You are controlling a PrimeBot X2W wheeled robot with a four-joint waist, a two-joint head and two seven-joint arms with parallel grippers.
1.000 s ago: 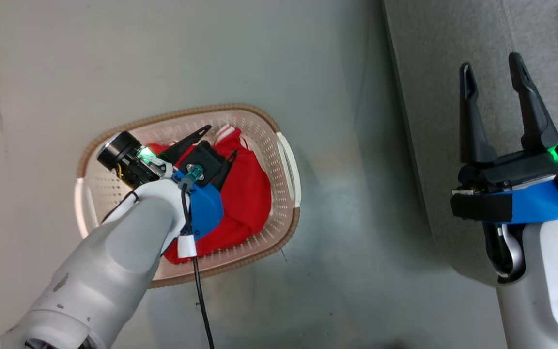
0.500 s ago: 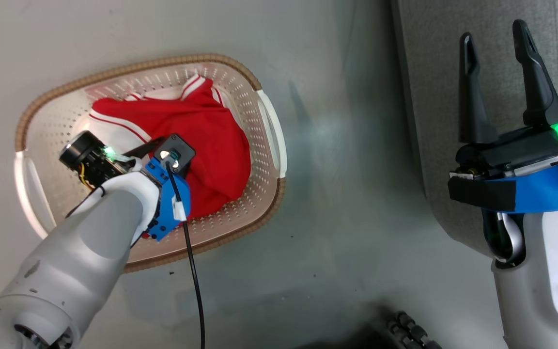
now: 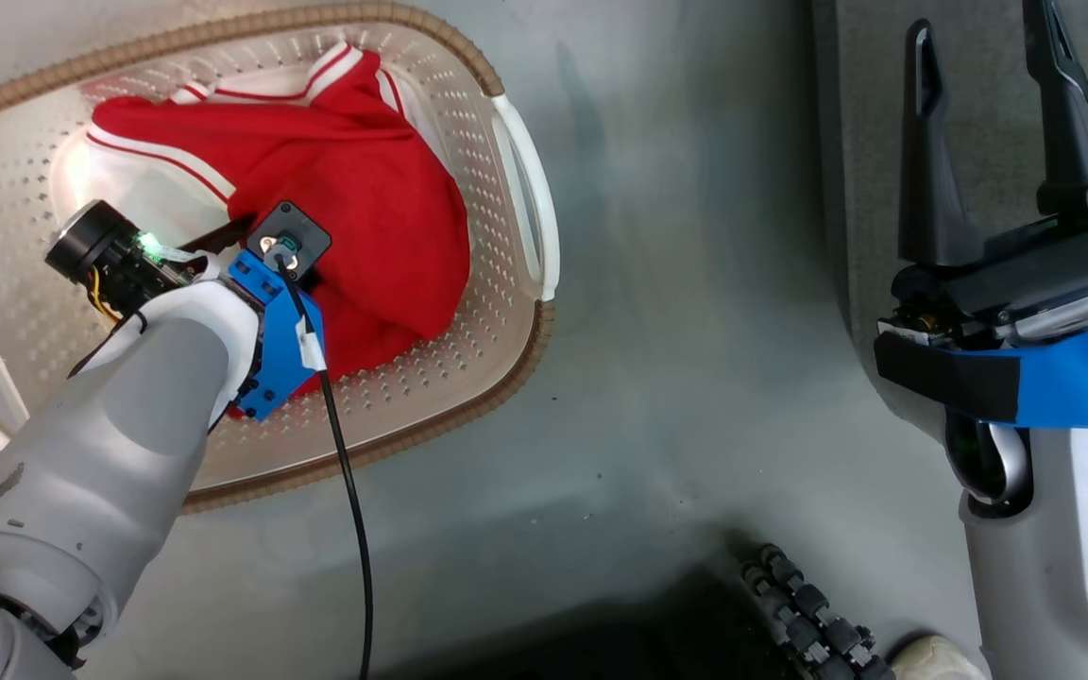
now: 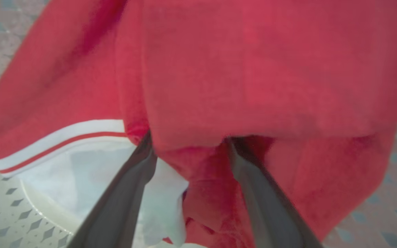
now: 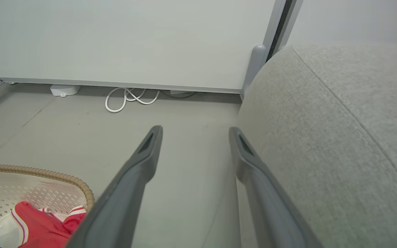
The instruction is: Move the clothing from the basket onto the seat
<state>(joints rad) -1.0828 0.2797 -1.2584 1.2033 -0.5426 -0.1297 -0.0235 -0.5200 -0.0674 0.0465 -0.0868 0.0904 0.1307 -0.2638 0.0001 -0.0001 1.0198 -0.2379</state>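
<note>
**Inspector:** Since a second ago the head camera has shifted, so the basket [image 3: 431, 378] now sits larger and farther up the left of its view. The left gripper [image 4: 190, 144], whose fingers then lay in sight above the cloth, has gone down into it.

**Clerk:** Position of the clothing [image 3: 365, 217]?

**Inspector:** Inside the basket, heaped toward its right and far part. Red fabric, white panel, striped trim along the far edge. None of it shows on the seat [image 5: 322, 137].

**Clerk:** State of the left claw?

**Inspector:** Fingers [image 4: 126, 193] spread apart, with a red fold bunched in the gap. Their tips are hidden under the fabric. No squeeze on the cloth is evident.

**Clerk:** And the right?

**Inspector:** Right gripper [image 3: 983, 57] stands wide and holds nothing. It is raised at the left edge of the seat, well apart from the basket.

**Clerk:** Surroundings?

**Inspector:** Basket rests on the grey floor [image 3: 695, 331], to the left of the seat, with bare floor between them. A black cable [image 3: 346, 491] trails from the left wrist toward the near side. Beyond, a pale partition panel [image 5: 133, 41] with a white cord [image 5: 129, 98] coiled at its foot.
</note>
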